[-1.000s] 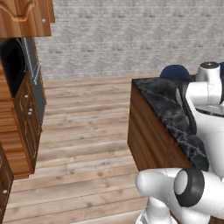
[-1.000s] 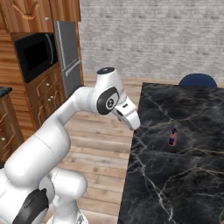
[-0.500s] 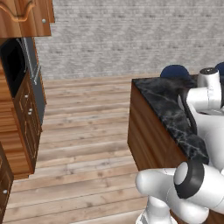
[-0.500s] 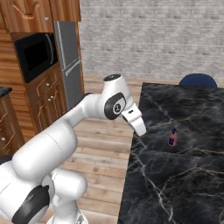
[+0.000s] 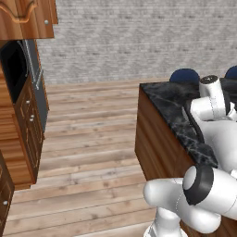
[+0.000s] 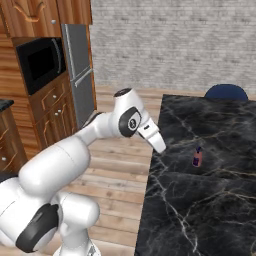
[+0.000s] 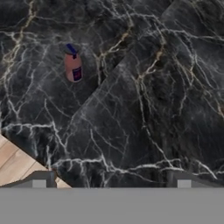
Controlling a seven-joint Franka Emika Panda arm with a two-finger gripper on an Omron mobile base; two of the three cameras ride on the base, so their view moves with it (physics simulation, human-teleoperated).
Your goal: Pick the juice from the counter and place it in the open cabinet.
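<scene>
The juice is a small reddish-brown bottle with a dark cap, standing upright on the black marble counter a short way in from its left edge. My gripper hangs over that left edge, left of the bottle and apart from it. In the hand view the juice stands at the upper left, far from my open gripper, whose fingertips are wide apart with nothing between them. Wooden wall cabinets hang at the upper left; I cannot tell whether one is open.
A blue chair stands behind the counter. Along the left wall are a grey fridge, a black microwave and wooden drawers. Wooden floor lies between them and the counter.
My arm has swung right and slightly down, bringing the hand to the counter's left edge, closer to the juice. The bottle has not moved.
</scene>
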